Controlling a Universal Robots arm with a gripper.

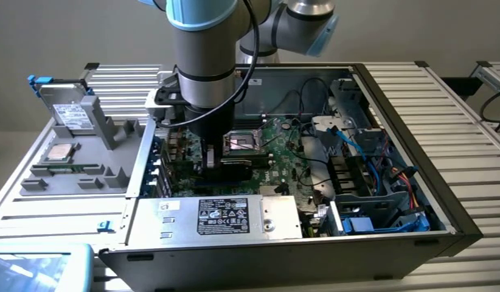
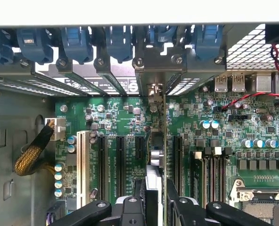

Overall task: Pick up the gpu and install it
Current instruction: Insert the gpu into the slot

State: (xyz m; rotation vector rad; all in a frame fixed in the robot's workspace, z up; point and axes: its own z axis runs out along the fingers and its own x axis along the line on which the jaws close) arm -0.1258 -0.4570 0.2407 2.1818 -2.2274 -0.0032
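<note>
I am reaching down into the open black desktop computer case [image 1: 444, 201], my black two-fingered claw [image 2: 154, 207] low over the green motherboard [image 1: 286, 159]. My fingers [image 2: 138, 197] pinch the gpu [image 2: 154, 141], a thin card seen edge-on in the wrist view, green circuit board on one side and black cooler on the other. It stands upright between my fingers, over the black expansion slots [image 2: 119, 160], with its silver end bracket [image 2: 153, 77] up against the rear wall of the case, among the blue slot latches [image 2: 120, 40].

On the silver power supply box [image 1: 209, 218] at the near edge of the case there is a white-and-black label, but I cannot read its print. Tiny white lettering runs along the motherboard by the slots, also too small to make out.

Toward the exterior view's left, a grey moulded parts tray [image 1: 79, 164] sits beside the case, holding a silver drive with a white label [image 1: 72, 115] and a square silver processor chip [image 1: 57, 152].
</note>
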